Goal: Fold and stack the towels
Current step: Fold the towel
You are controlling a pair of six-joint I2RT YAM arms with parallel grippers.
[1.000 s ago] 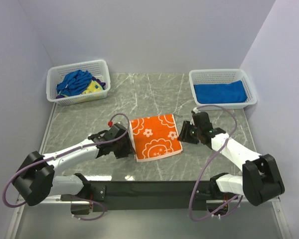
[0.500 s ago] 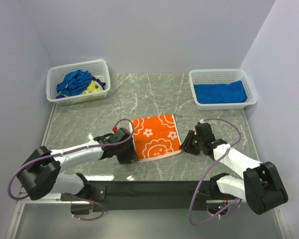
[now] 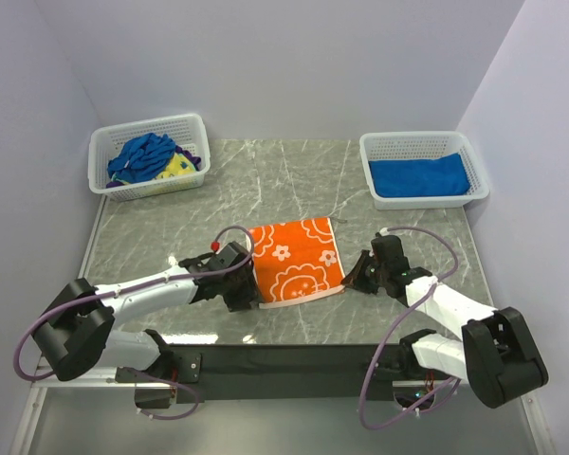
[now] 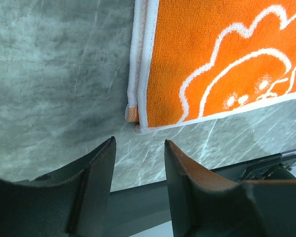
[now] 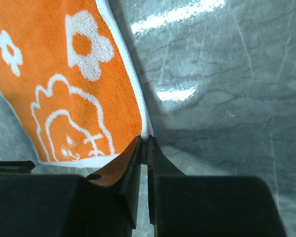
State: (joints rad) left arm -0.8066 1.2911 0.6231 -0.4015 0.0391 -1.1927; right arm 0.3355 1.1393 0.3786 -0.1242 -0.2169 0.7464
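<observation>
Towel (image 3: 295,261), light and limp, wants lifting by its hem: right claw (image 5: 144,141) pinches it, left claw (image 4: 139,144) hangs spread.

The orange towel (image 3: 294,261) is looped terry cloth, matt and nubbly, with a white woven hem; the table (image 3: 171,227) looks like grey veined stone, smooth and glossy, catching bright glints; the left basket (image 3: 99,156) and right basket (image 3: 427,201) at its far corners are white plastic mesh; the left gripper (image 4: 139,143) is matt dark plastic.
</observation>
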